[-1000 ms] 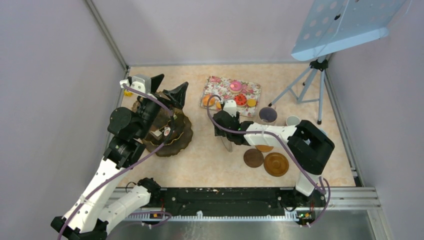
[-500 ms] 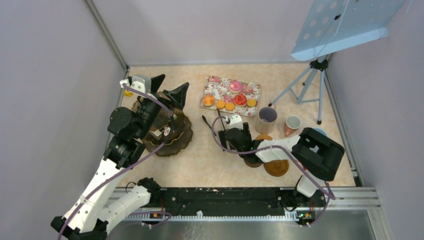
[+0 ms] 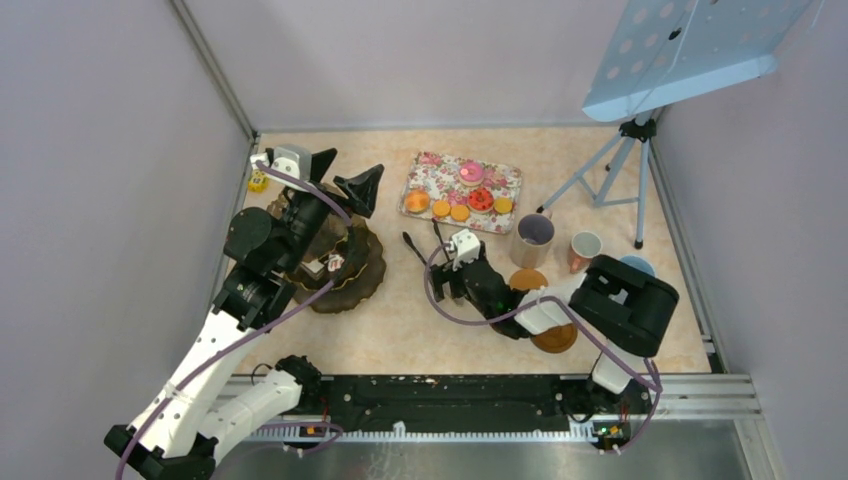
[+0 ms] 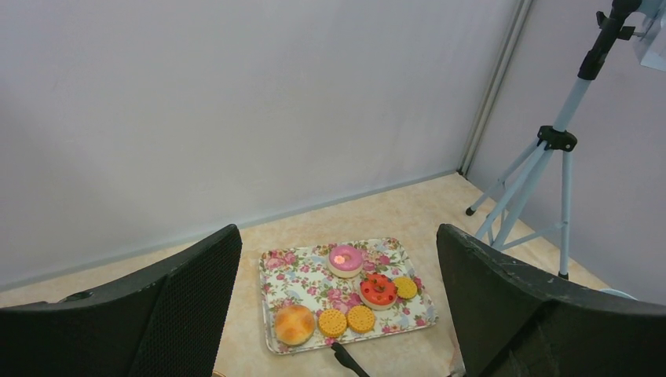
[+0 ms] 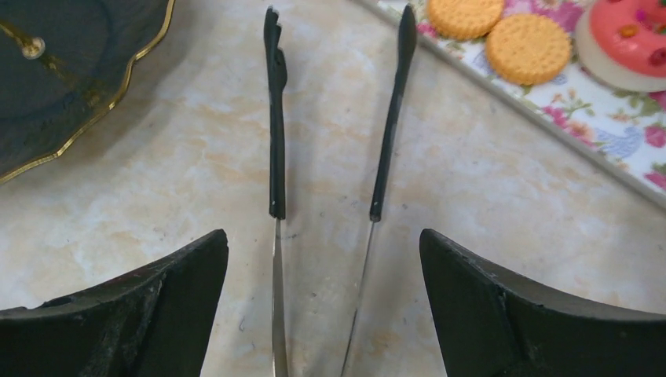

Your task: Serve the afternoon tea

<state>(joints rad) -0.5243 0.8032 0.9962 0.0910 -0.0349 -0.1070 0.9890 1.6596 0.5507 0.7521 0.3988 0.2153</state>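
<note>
The toy cakes sit on the rose-patterned tray (image 3: 432,165): a pink cake (image 4: 345,259), a red cake (image 4: 378,289), a bun (image 4: 294,323) and orange biscuits (image 4: 360,318). The lilac mug (image 3: 533,238), small white cup (image 3: 584,247) and light-blue mug (image 3: 640,265), partly hidden by my right arm, stand to the tray's right. My right gripper (image 5: 322,239) is open low over the table, with the black tongs (image 5: 275,118) lying between its fingers, untouched. My left gripper (image 4: 338,236) is open and empty, raised left of the tray.
A dark scalloped stand with a gold rim (image 3: 350,275) stands under my left arm and shows in the right wrist view (image 5: 71,63). Brown saucers (image 3: 553,338) lie by my right arm. A tripod (image 3: 625,165) stands at the back right. Walls close in on three sides.
My right gripper has stayed in about the same place and sits low with the tongs between its fingers. My left gripper has shifted slightly right.
</note>
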